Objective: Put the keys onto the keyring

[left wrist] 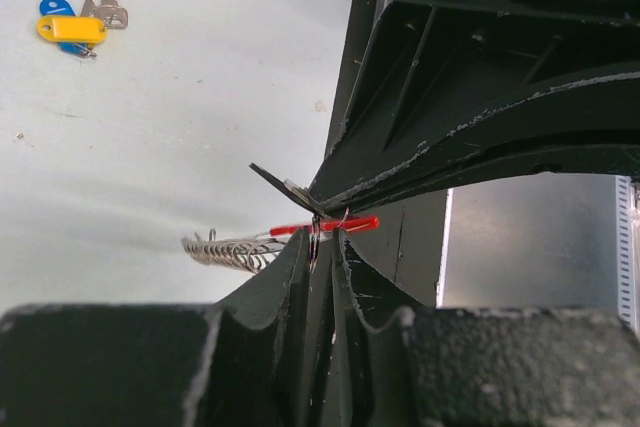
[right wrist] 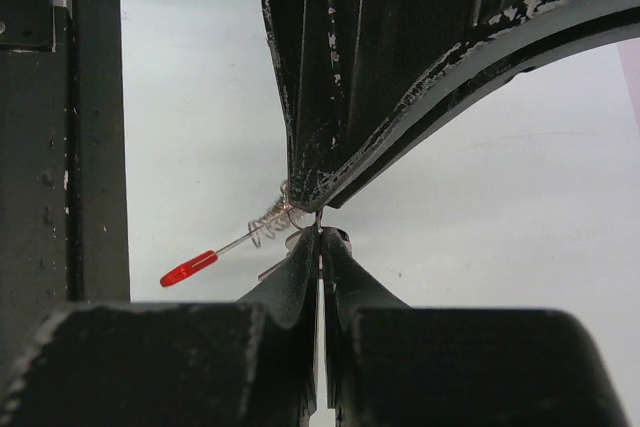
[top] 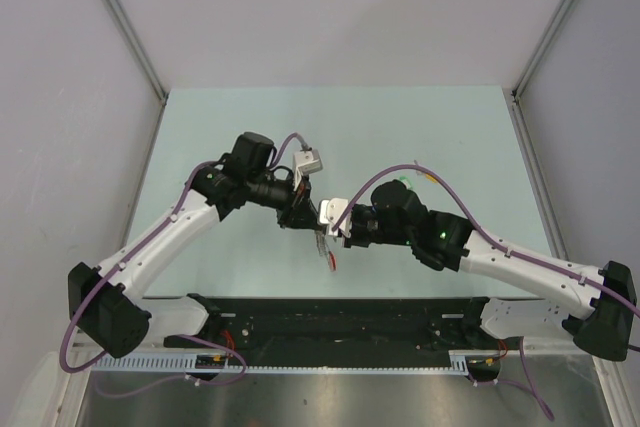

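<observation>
- Keyring of grey coiled metal wire (left wrist: 225, 250) with a slim red tag (left wrist: 325, 225) is held over the pale counter (left wrist: 200, 107), between two robot hands that meet tip to tip.
- Left hand (left wrist: 313, 247), jaws narrow, pinches the ring away from the tag.
- Right hand (right wrist: 320, 239), jaws pressed together, grips a small black-headed key (left wrist: 272, 177) right at the ring.
- Blue- and yellow-headed keys (left wrist: 72, 25) lie together on the counter, well apart from both hands.
</observation>
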{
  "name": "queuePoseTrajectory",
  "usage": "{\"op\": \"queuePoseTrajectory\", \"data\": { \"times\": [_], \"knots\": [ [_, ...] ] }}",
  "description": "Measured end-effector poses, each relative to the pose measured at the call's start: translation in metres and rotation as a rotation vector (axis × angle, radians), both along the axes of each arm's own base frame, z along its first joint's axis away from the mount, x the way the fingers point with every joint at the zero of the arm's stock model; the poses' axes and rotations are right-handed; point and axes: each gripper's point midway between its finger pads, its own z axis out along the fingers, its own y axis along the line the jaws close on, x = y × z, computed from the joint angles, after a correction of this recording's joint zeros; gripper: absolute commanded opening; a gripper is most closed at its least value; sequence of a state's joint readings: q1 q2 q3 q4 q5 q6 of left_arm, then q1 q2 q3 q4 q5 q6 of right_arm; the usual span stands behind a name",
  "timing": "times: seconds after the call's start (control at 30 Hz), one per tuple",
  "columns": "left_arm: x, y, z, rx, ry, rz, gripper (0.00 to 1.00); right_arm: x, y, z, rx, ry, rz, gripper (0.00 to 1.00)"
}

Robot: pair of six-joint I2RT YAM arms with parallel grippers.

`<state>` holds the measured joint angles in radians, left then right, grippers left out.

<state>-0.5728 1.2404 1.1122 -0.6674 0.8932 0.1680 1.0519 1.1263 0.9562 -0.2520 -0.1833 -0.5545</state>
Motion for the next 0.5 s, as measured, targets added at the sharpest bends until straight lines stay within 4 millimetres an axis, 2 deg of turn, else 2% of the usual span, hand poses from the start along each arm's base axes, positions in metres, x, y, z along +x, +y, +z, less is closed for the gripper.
{"op": "queuePoseTrajectory", "data": {
  "times": [0.23,0.37,0.5],
  "knots": [
    [-0.0011,0.0024,-0.0050,0.016,-0.010,-0.009,0.19,0.0012,-0.0012,-0.0009,-0.006,-0.002,-0.009,0.00],
    [-0.0016,0.0034,-0.0073,0.023,-0.009,-0.010,0.14,0.0016,-0.0014,-0.0010,-0.006,-0.003,-0.012,0.00],
    [-0.0017,0.0041,-0.0104,0.028,-0.010,-0.010,0.13,0.0016,-0.0014,-0.0010,-0.006,-0.003,-0.012,0.00]
  ]
}}
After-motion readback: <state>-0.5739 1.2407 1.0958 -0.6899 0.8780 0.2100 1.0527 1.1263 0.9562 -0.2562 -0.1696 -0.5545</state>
